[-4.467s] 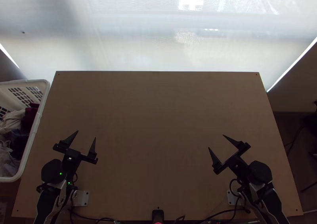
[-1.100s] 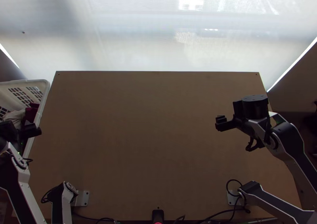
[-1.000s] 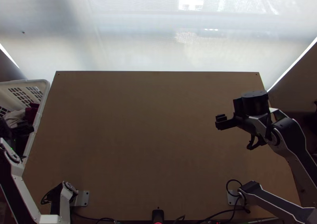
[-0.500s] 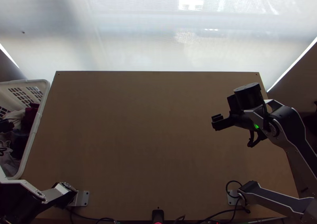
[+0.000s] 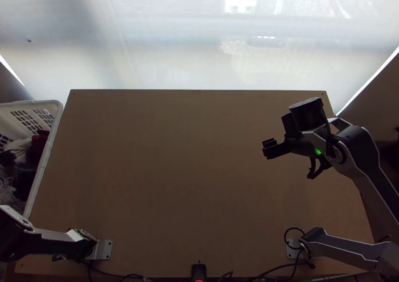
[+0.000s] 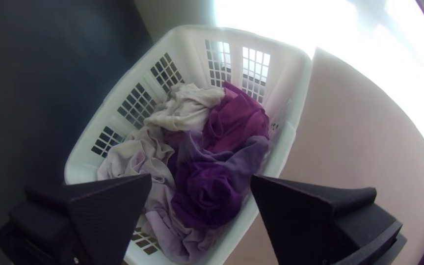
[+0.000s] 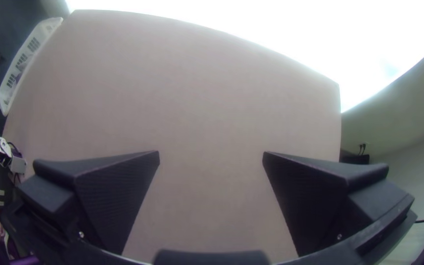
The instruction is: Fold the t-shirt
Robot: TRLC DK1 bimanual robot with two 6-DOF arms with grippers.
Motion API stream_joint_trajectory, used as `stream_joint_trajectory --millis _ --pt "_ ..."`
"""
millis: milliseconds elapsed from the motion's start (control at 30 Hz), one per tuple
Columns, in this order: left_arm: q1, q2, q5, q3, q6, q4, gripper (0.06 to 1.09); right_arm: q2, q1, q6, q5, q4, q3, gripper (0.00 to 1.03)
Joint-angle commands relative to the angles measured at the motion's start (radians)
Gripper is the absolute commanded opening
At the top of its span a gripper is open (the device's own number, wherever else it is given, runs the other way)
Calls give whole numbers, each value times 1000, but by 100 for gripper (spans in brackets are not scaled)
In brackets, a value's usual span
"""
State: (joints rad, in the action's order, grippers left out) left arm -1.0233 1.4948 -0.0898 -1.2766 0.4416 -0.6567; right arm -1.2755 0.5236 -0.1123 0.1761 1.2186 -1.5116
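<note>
Top view: bright window screen (image 5: 199,43) past the table's far edge, ahead of & well apart from R jaws. Light wooden table (image 5: 189,182) runs under R jaws; R wrist view has its surface btwn them. R arm (image 5: 373,182) reaches over the table's R side; L arm (image 5: 55,242) goes out past its L edge.

White laundry basket (image 5: 54,127) stands beside the table, below L jaws; top view crops it, L wrist view looks down into it, R wrist view has its outer wall, well apart from R jaws.

Clothes bunched in basket, per L wrist view: lilac cloth (image 6: 165,216) & purple cloth (image 6: 209,196) low btwn L jaws, magenta cloth (image 6: 236,120) & white cloth (image 6: 187,108) just beyond. Can't tell which is the t-shirt.

L gripper (image 5: 7,158): over basket, jaws wide. R gripper (image 5: 270,148): above table, jaws wide too.

Smallest: base plates (image 5: 105,249) near the table's near edge, well apart from R jaws; R wrist view adds plugs (image 7: 362,147) on the wall behind.
</note>
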Motion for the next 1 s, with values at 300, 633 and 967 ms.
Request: stream_joint_trajectory --millis 300,633,967 --pt "-18 274 2 -228 46 -80 104 -25 1 -1 -20 -7 -13 98" --pt "-43 479 22 -405 88 -190 104 -30 0 -1 -21 -7 -9 98" --pt "-43 616 44 -529 132 -210 104 -30 0 -1 -21 -7 -9 98"
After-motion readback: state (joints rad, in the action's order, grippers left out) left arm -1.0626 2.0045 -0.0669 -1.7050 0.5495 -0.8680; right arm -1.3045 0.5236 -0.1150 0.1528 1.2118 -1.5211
